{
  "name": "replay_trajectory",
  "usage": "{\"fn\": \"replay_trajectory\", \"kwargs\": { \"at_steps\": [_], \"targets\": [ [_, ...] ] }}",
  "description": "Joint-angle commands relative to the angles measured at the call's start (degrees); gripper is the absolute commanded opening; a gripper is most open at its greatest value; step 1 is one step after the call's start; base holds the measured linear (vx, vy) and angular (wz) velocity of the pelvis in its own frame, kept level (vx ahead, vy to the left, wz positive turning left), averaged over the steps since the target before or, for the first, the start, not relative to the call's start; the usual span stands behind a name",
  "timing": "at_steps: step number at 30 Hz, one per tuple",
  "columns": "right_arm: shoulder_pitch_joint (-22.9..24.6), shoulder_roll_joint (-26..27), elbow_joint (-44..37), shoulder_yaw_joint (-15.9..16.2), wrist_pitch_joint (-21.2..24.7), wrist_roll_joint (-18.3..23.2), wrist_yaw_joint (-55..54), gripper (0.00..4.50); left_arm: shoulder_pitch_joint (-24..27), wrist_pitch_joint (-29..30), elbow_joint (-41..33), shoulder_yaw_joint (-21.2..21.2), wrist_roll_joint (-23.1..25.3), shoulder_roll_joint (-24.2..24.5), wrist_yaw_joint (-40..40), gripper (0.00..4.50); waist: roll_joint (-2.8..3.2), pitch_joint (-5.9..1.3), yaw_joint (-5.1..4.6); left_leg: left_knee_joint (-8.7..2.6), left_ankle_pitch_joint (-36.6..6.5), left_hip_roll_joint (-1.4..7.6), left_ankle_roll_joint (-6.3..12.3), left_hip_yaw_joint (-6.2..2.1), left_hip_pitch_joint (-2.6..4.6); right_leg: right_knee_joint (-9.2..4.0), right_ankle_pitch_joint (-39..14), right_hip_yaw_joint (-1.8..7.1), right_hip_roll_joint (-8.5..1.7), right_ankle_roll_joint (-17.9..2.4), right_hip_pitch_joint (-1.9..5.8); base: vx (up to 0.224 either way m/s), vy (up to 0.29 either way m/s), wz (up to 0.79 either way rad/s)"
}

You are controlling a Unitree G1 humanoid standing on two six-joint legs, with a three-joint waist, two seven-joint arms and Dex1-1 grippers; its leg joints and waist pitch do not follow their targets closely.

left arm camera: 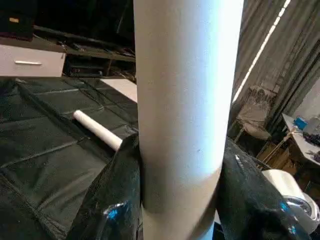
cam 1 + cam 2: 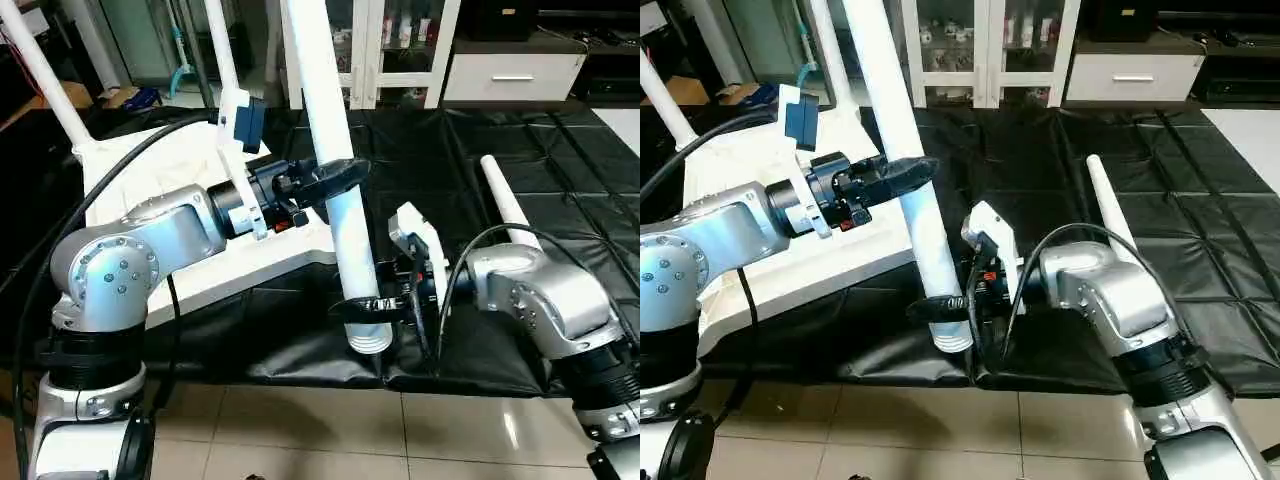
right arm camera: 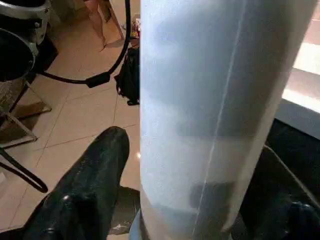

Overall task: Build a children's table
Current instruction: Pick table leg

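A long white tapered leg (image 2: 340, 200) stands nearly upright between my arms, its ribbed threaded end (image 2: 368, 342) low above the black mat. My left gripper (image 2: 335, 178) is shut on its middle, and my right gripper (image 2: 365, 306) is open around it just above the threaded end. The white square tabletop (image 2: 180, 190) lies upside down on the mat at the left, with two legs (image 2: 45, 75) standing up from its far corners. Another loose leg (image 2: 508, 205) lies on the mat to the right. In the left wrist view the held leg (image 1: 185, 115) stands between black fingers (image 1: 112, 200).
A black mat (image 2: 560, 170) covers the table ahead, its front edge above beige tiles (image 2: 300, 430). A white glass-door cabinet (image 2: 400, 45) and a white drawer unit (image 2: 512, 75) stand at the back. A black cable (image 2: 100, 190) loops over my left arm.
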Motion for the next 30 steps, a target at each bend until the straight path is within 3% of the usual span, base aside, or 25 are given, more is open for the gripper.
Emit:
{"fn": "replay_trajectory", "kwargs": {
  "at_steps": [1,13,29,30],
  "targets": [
    [0.16,0.25,-0.44,-1.00,0.64,0.61,-0.51,2.70,-1.32,-0.74,-0.09,0.35,0.32,0.62,-0.44,1.74,-0.56,-4.12,0.09,-4.32,-4.75,0.30,1.80,0.40,0.74,-3.32,-2.94,0.65,-0.20,-15.48,3.37,0.000,0.000,0.00],
    [-0.07,1.01,0.01,-1.10,0.28,0.28,-1.09,1.89,-1.01,-0.18,-0.76,0.05,0.34,0.88,-0.88,1.74,-0.46,-4.12,0.10,-4.39,-5.25,0.30,1.45,0.35,0.76,-3.31,-2.87,0.63,-0.22,-15.42,3.41,0.000,0.000,0.00],
    [-0.50,1.46,0.54,-0.40,-2.00,-1.17,-1.37,1.87,-1.14,0.02,-0.68,0.06,0.33,1.50,-1.38,1.74,-0.32,-4.09,0.07,-4.44,-5.62,0.29,1.12,0.35,0.76,-3.31,-3.05,0.63,-0.24,-15.35,3.38,0.000,0.000,0.00],
    [-0.49,1.46,0.52,-0.41,-2.02,-1.15,-1.34,2.22,-1.14,0.00,-0.67,0.05,0.35,1.52,-1.40,1.74,-0.35,-4.09,0.06,-4.44,-5.63,0.29,1.14,0.36,0.76,-3.31,-2.94,0.63,-0.23,-15.36,3.38,0.000,0.000,0.00]
  ]
}}
